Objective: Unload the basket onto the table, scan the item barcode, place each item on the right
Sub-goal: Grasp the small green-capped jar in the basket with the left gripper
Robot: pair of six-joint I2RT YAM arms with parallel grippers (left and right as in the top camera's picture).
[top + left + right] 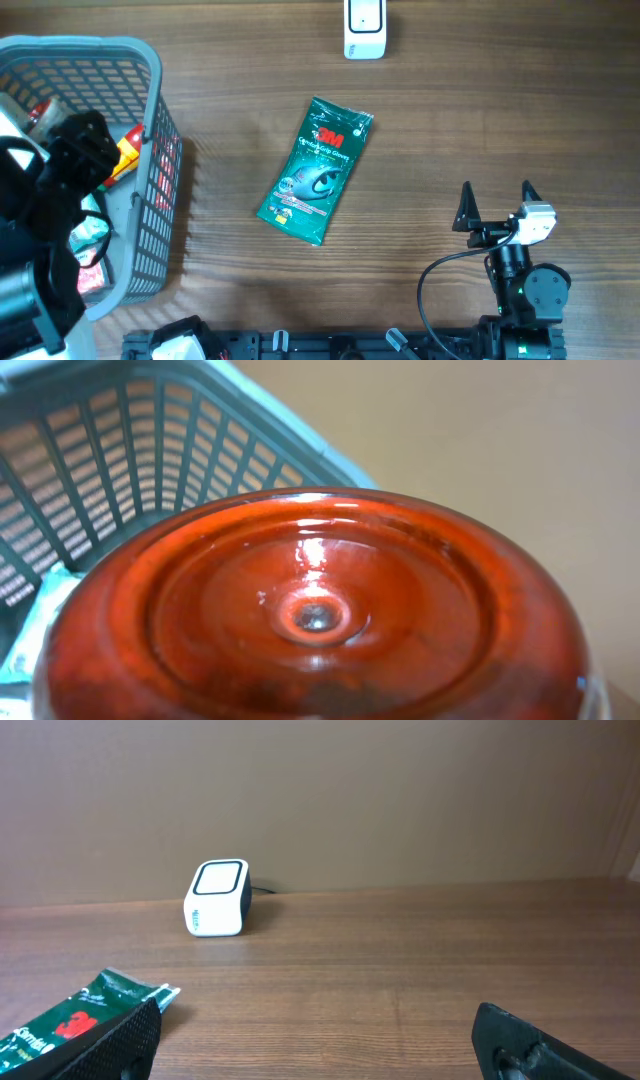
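Status, overhead + both wrist cams:

- Green 3M packet (316,170) lies flat on tabletop (480,90), roughly centre, tilted, 3M logo end toward the far edge. Nothing touching it. Right wrist cam catches its 3M logo end at bottom left (75,1025).
- Scanner (364,28): small white box at far edge, well apart from packet, window facing the R arm side per right wrist cam (217,898).
- Right pincer (497,190): wide open, empty, both fingers pointing toward the far edge, sitting near R front of tabletop, well apart from packet. In its own cam both black fingertips sit at the bottom corners w/ bare wood between.
- Left arm (70,160): over the grey basket (155,60) at L edge. Left pincer is most likely part open, with hold of the red item in its wrist cam.
- Left wrist cam is filled by a glossy red round item (315,615), concentric rings + centre dimple, looks like the base of a bottle or jar, right up against the lens. Basket mesh (100,460) behind it, upper L.
- Basket also has an orange-yellow pack (125,152) beside the arm, against the R wall; other contents too hidden to ID.
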